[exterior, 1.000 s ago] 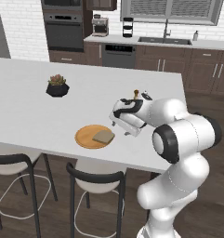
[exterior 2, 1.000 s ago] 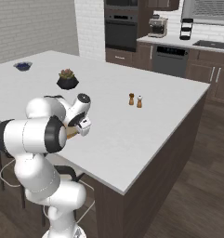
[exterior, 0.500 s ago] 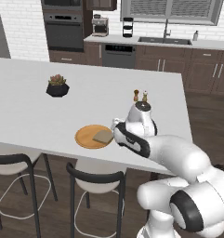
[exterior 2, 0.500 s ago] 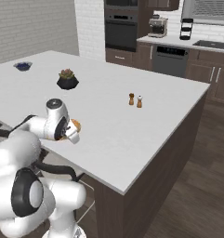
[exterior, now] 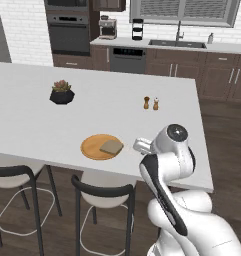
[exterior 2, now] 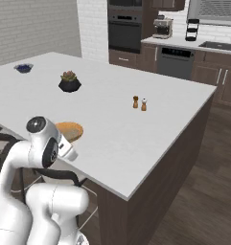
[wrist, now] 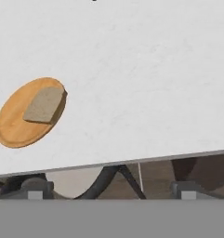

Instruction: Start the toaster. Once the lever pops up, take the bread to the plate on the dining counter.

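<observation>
The bread (wrist: 43,105) lies flat on the orange-tan plate (wrist: 13,125), toward one side of it. The plate (exterior: 94,148) with the bread (exterior: 112,146) sits near the front edge of the white dining counter (exterior: 37,120). My gripper (wrist: 111,191) is open with nothing between its fingertips (wrist: 36,193). It hangs at the counter's front edge, to the right of the plate and apart from it. From the right base, the arm covers part of the plate (exterior 2: 74,129). The toaster is out of view.
A succulent in a dark pot (exterior: 62,93) and two small shakers (exterior: 151,103) stand farther back on the counter. Black-framed stools (exterior: 102,192) sit under the front edge, one right below my gripper. A small blue bowl (exterior 2: 23,68) lies at the far left.
The arm has swung down and back from beside the plate to the counter's front edge. The bread stays on the plate and the gripper stays open.
</observation>
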{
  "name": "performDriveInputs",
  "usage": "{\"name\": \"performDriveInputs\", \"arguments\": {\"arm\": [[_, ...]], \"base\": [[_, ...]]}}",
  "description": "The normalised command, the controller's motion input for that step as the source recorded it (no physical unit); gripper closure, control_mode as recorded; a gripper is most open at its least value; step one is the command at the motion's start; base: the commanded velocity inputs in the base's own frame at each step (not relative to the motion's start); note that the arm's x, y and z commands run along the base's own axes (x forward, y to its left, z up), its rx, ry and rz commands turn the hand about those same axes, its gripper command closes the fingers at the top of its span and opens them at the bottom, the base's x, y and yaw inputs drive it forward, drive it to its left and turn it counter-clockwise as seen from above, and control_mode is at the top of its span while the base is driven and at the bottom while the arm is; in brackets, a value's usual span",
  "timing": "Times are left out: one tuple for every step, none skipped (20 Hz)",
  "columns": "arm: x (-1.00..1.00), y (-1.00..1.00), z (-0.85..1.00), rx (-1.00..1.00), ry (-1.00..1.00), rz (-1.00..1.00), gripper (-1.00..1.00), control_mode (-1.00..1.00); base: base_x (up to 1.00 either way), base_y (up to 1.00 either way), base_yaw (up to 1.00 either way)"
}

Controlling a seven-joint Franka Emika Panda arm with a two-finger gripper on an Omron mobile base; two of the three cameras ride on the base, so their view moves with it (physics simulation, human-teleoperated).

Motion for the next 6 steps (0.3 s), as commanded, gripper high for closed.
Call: {"name": "performDriveInputs", "arguments": {"arm": [[-1.0, -0.33, 0.52, -0.04, -0.02, 0.05, -1.0, -1.0], [-1.0, -0.31, 0.52, -0.05, 0.0, 0.06, -1.0, -1.0], [-1.0, -0.29, 0.49, -0.06, 0.0, 0.07, -1.0, -1.0], [-1.0, -0.29, 0.46, -0.07, 0.0, 0.07, -1.0, -1.0], [-1.0, -0.3, 0.47, -0.07, 0.0, 0.07, -1.0, -1.0], [-1.0, -0.29, 0.46, -0.07, 0.0, 0.07, -1.0, -1.0]], "base": [[0.0, 0.0, 0.0], [0.0, 0.0, 0.0], [0.0, 0.0, 0.0], [0.0, 0.0, 0.0], [0.0, 0.0, 0.0], [0.0, 0.0, 0.0]]}}
